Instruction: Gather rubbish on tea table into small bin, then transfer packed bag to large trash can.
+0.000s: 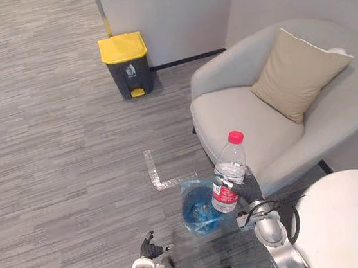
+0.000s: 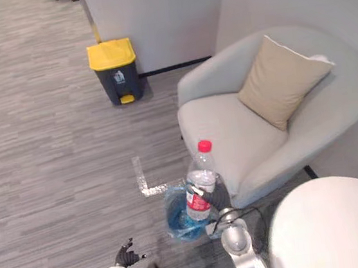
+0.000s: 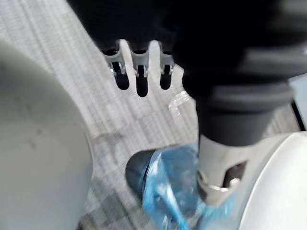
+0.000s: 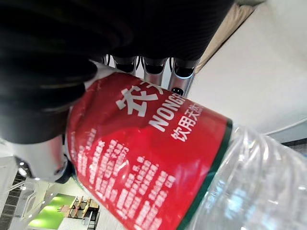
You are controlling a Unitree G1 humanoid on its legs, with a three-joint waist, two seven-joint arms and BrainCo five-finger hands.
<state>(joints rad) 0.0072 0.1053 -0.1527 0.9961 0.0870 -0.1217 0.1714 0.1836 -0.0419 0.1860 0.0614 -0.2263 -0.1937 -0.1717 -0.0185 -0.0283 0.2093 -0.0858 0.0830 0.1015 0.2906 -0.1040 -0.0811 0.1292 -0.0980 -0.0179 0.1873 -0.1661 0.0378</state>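
Item 1: water bottle (image 1: 229,175), clear plastic, red cap, red label
- Held nearly upright, cap uppermost, off the floor and off the tabletop
- In the head views its lower end overlaps the near right rim of the small bin
- How high it sits over the bin cannot be told

Item 2: right hand (image 1: 249,189)
- Fingers (image 4: 154,66) curled round the bottle at the label, clamped on it
- The wrist view shows the label pressed close against them

Item 3: small bin (image 1: 188,204)
- Stands on the floor left of the armchair and the tabletop, just beside the chair's front corner
- Lined with a blue bag (image 2: 176,221), its edge folded out over the rim

Item 4: left hand (image 1: 150,247)
- Low in the head views, well left of the bin
- Fingers (image 3: 140,62) loosely extended and apart, holding nothing

Item 5: large trash can (image 1: 130,78)
- Dark grey body, yellow lid (image 1: 122,48) closed
- Stands against the far wall, well apart from the small bin

Item 6: tabletop (image 1: 350,218), round, white, at the robot's right

Item 7: armchair (image 1: 242,120), light grey, with a tan cushion (image 1: 296,72) leaning tilted against its back

Item 8: floor (image 1: 52,155), grey striped carpet, with a corner of pale tape (image 1: 161,178) just beyond the small bin
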